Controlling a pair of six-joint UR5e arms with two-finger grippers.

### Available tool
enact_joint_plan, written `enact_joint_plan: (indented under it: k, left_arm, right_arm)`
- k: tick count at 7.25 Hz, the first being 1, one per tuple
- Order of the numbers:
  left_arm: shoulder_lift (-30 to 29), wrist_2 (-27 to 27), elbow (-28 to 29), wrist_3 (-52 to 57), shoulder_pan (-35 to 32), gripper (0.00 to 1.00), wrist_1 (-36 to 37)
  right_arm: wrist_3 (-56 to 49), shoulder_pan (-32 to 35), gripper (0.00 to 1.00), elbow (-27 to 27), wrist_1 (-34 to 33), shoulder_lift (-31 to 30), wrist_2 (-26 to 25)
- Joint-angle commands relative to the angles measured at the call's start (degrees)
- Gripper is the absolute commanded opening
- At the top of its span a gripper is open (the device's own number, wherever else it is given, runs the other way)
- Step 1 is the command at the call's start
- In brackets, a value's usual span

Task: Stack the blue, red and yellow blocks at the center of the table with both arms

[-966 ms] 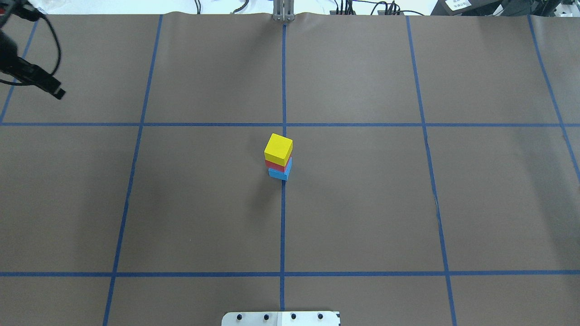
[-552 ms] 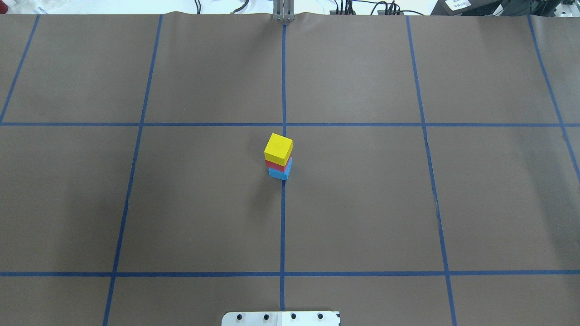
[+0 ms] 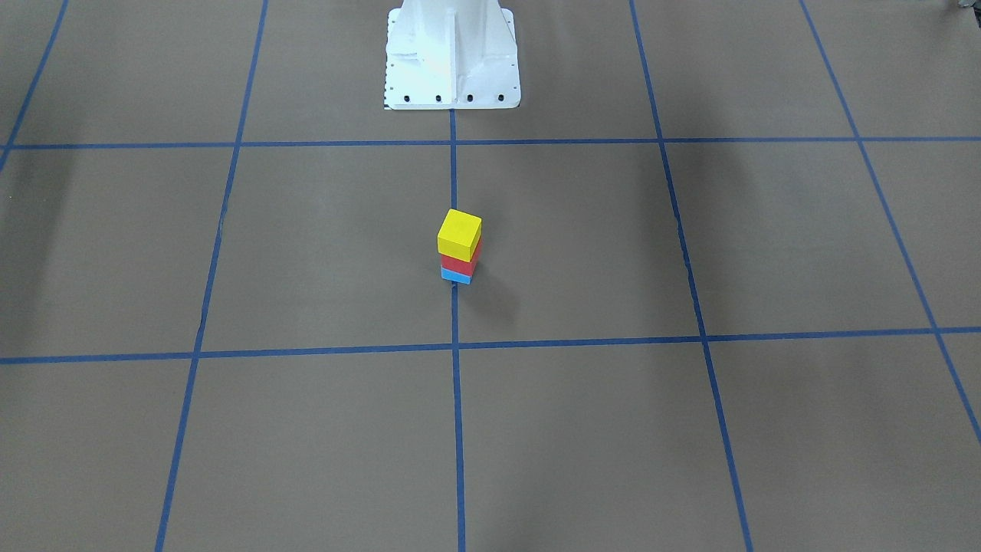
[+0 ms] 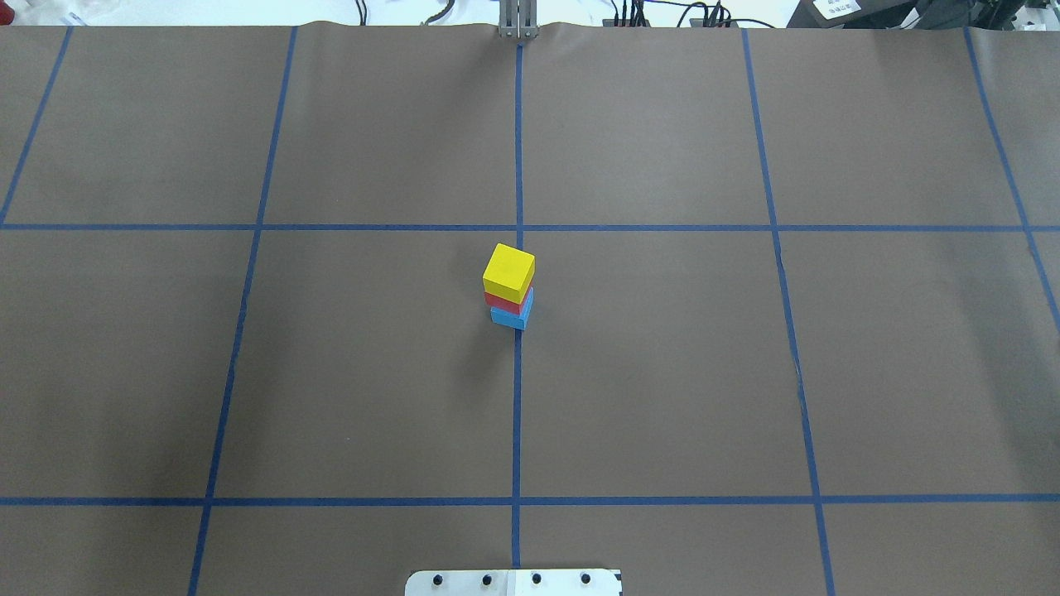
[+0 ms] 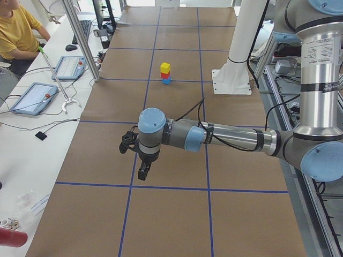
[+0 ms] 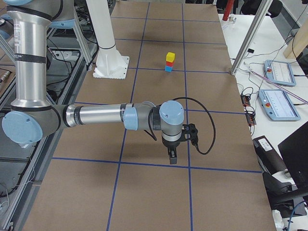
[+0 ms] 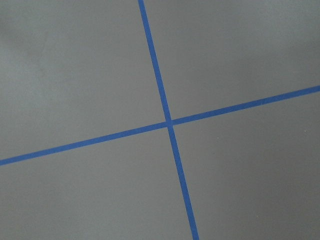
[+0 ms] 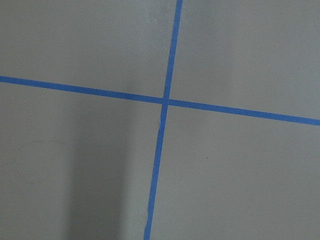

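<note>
A yellow block (image 4: 509, 271) sits on a red block (image 4: 503, 303), which sits on a blue block (image 4: 507, 318), at the table's center on the middle tape line. The stack also shows in the front-facing view (image 3: 459, 232). No gripper touches it. My left gripper (image 5: 143, 172) shows only in the exterior left view, far from the stack toward the table's left end; I cannot tell whether it is open or shut. My right gripper (image 6: 172, 156) shows only in the exterior right view, toward the right end; I cannot tell its state either. Both wrist views show only bare paper and tape crossings.
The white robot pedestal (image 3: 452, 54) stands at the robot's side of the table. Blue tape lines grid the brown paper. Beyond the far edge are a person in yellow (image 5: 19, 32), tablets (image 5: 33, 96) and metal posts (image 5: 80, 40).
The left gripper, at the overhead view's left edge one second ago, has moved out of that view to the left. The stack has not moved.
</note>
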Motion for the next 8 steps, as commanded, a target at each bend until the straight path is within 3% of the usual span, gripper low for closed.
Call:
enact_joint_plan:
  k: [1,8]
  left_arm:
    - [0.4,-2.4,0.3,0.3,-0.1,1.00,2.0]
    - [0.9,-2.7,-0.2,0.4,-0.2,1.00,1.5]
  right_arm:
    - [0.0,0.0,1.00,0.2,0.0,0.1,0.2]
    - [0.0,0.0,1.00,0.1,0.0,0.1,0.0]
